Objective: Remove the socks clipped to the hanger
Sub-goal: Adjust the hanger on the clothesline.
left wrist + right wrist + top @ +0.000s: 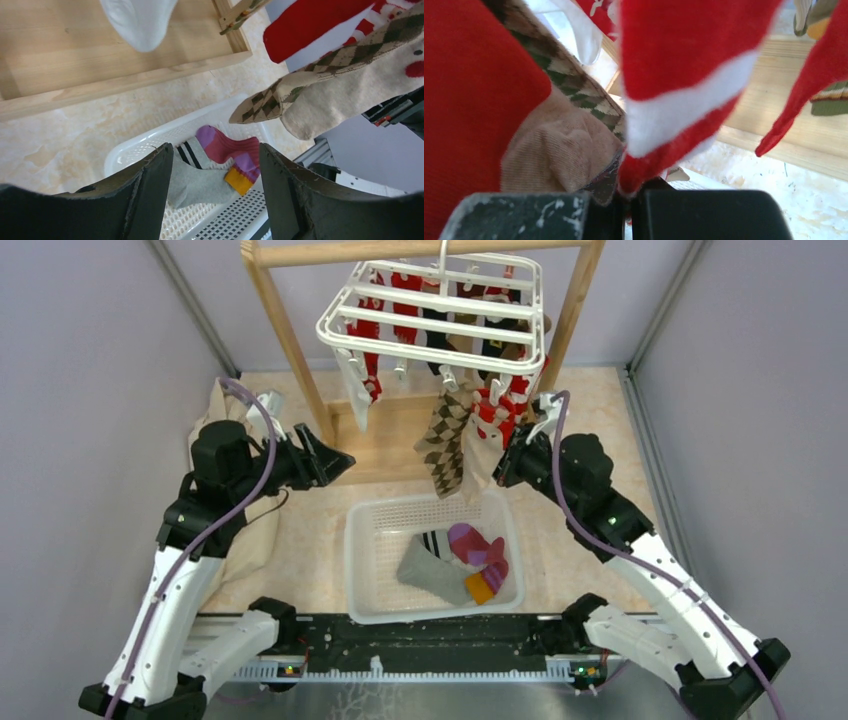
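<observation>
My left pincer point(325, 455) hung wide and empty at ten o'clock of the basket point(352, 560). My right pincer point(510, 465) pinched the striped sock point(674, 115) at the hanger's point(326, 330) five o'clock. Next, likely, a downward tug to free it.

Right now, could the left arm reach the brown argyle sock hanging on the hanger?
Probably yes. The left gripper is open and empty, with only open air between it and the argyle sock. The right gripper, shut on the striped sock beside it, may crowd that side.
</observation>
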Controlling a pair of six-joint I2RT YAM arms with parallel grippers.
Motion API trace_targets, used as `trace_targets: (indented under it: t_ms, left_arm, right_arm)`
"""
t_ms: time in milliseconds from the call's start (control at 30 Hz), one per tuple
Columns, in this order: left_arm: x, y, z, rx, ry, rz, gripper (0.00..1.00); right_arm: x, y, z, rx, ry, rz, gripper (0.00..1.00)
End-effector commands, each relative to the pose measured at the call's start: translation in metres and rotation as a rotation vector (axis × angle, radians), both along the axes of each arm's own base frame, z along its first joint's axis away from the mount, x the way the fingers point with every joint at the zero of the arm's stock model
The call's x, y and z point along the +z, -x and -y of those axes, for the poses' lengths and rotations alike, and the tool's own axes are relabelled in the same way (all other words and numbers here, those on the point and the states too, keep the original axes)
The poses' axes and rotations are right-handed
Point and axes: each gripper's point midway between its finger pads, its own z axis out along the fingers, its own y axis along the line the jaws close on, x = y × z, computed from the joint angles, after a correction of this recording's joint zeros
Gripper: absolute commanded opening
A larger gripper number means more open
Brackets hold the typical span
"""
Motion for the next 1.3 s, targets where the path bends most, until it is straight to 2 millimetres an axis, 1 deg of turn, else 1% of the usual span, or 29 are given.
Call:
trace_targets:
  t_ms: [0,67,100,167,200,267,367,400,500,600,733,833,900,967,1033,1133,1267]
  left_arm:
    - [0.01,0.001,0.018,-0.044,0.026,0.037,0.69]
    - [0.01,-0.001,0.027,-0.048,0.006,0.038,0.7]
    - [0.009,0.001,0.038,-0.069,-0.007,0.039,0.71]
    - [0.012,0.001,0.049,-0.065,-0.031,0.052,0.72]
    - [0.014,0.003,0.057,-0.076,-0.037,0.055,0.72]
    - [0.018,0.006,0.069,-0.09,-0.043,0.061,0.72]
    - [0.022,0.014,0.082,-0.118,-0.04,0.063,0.73]
    - [0.024,0.018,0.084,-0.127,-0.034,0.062,0.72]
    - [0.027,0.021,0.078,-0.09,-0.039,0.07,0.72]
    - [0.031,0.026,0.067,-0.066,-0.042,0.078,0.72]
    - [0.035,0.033,0.061,-0.068,-0.036,0.078,0.72]
    - [0.037,0.037,0.064,-0.091,-0.014,0.074,0.72]
    - [0.039,0.041,0.07,-0.125,0.013,0.073,0.72]
    - [0.042,0.049,0.08,-0.181,0.048,0.066,0.71]
    - [0.044,0.056,0.091,-0.23,0.08,0.06,0.7]
    - [0.044,0.063,0.101,-0.26,0.102,0.061,0.7]
    - [0.043,0.071,0.112,-0.289,0.112,0.056,0.7]
  right_arm:
    - [0.024,-0.005,-0.004,-0.073,0.049,0.056,0.0]
    - [0.023,-0.005,-0.013,-0.079,0.081,0.053,0.0]
    - [0.023,-0.006,-0.019,-0.081,0.1,0.052,0.0]
    - [0.021,-0.004,-0.03,-0.084,0.139,0.052,0.0]
    - [0.019,-0.006,-0.037,-0.086,0.166,0.049,0.0]
    - [0.016,-0.003,-0.053,-0.075,0.209,0.048,0.0]
    - [0.013,-0.002,-0.074,-0.07,0.274,0.049,0.0]
    - [0.015,-0.003,-0.081,-0.068,0.282,0.053,0.0]
    - [0.009,-0.003,-0.101,-0.041,0.312,0.043,0.0]
    - [0.004,-0.004,-0.113,-0.027,0.34,0.035,0.0]
    - [0.007,0.0,-0.11,-0.022,0.322,0.041,0.0]
    - [0.013,0.007,-0.107,0.001,0.291,0.047,0.0]
    - [0.02,0.017,-0.109,0.053,0.244,0.066,0.0]
    - [0.023,0.031,-0.113,0.135,0.187,0.086,0.0]
    - [0.028,0.043,-0.113,0.184,0.123,0.107,0.0]
    - [0.028,0.056,-0.109,0.226,0.064,0.12,0.0]
    - [0.022,0.063,-0.103,0.227,0.011,0.115,0.0]
